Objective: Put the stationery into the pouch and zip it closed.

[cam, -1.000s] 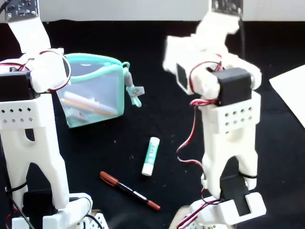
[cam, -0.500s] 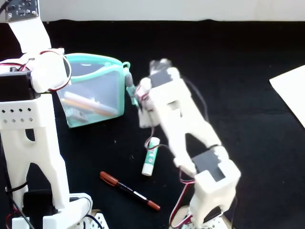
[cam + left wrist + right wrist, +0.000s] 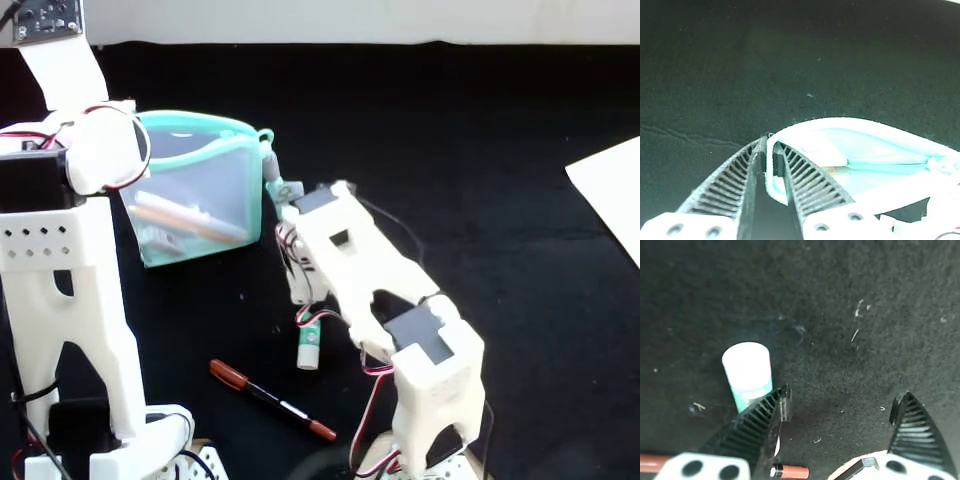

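Note:
The teal pouch point(image 3: 195, 185) with a clear side stands open at the back left, with a pencil-like stick point(image 3: 190, 222) and other items inside. My left gripper point(image 3: 770, 162) is shut on the pouch's rim point(image 3: 840, 122) and holds it up. A white and green glue stick point(image 3: 309, 346) lies on the black mat in front of the pouch. My right arm point(image 3: 340, 250) leans down over it. My right gripper point(image 3: 844, 399) is open just above the mat, with the glue stick point(image 3: 747, 372) beside one finger point(image 3: 771, 407), outside the gap. A red-capped pen point(image 3: 270, 398) lies nearer the front.
The pouch's zipper pull point(image 3: 285, 190) hangs at its right end, close to the right arm. A white sheet point(image 3: 610, 195) lies at the right edge of the table. The left arm's base point(image 3: 70, 330) stands at the front left. The pen point(image 3: 790, 471) lies near the right gripper's base.
The right arm has swung from upright down and to the left, and now reaches low over the glue stick. The left arm and the pouch have kept still.

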`<state>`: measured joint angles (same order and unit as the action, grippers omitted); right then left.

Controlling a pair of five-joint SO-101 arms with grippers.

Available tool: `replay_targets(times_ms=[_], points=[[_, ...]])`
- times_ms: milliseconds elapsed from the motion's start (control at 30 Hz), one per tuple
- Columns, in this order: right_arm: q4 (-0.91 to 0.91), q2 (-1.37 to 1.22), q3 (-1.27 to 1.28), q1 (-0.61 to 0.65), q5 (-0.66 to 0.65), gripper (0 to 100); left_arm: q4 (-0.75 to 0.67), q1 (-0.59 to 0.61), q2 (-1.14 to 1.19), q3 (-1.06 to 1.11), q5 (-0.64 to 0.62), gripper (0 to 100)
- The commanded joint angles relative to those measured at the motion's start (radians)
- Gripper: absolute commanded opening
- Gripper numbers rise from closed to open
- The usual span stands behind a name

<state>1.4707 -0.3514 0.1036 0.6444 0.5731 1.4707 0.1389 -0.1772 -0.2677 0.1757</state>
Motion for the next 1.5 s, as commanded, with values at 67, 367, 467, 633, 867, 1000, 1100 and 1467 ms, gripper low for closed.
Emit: replay_targets(times_ms=[67, 367, 467, 633, 867, 1000, 1100, 1467], points=[[-0.018, 0.030, -0.007, 0.016, 0.092, 31.5, -0.003, -0.030, 0.007, 0.025, -0.005, 1], [-0.047, 0.354, 0.001, 0.108, 0.141, 31.5, -0.020, 0.039, 0.007, 0.027, -0.005, 1], [-0.048, 0.430, 0.021, 0.142, 0.144, 31.5, -0.021, 0.036, 0.007, 0.028, -0.005, 1], [-0.206, 0.444, 0.189, 0.159, 0.198, 31.5, -0.021, 0.036, 0.007, 0.028, -0.005, 1], [-0.361, 0.440, 0.360, 0.157, 0.213, 31.5, -0.021, 0.036, 0.007, 0.028, -0.005, 1], [-0.447, 0.440, 0.452, 0.159, 0.213, 31.5, -0.021, 0.036, 0.010, 0.028, -0.005, 1], [-0.521, 0.440, 0.509, 0.159, 0.213, 31.3, -0.021, 0.036, 0.012, 0.028, -0.005, 1], [-0.522, 0.450, 0.516, 0.160, -0.080, 0.5, -0.018, 0.031, 0.007, 0.028, -0.006, 1]])
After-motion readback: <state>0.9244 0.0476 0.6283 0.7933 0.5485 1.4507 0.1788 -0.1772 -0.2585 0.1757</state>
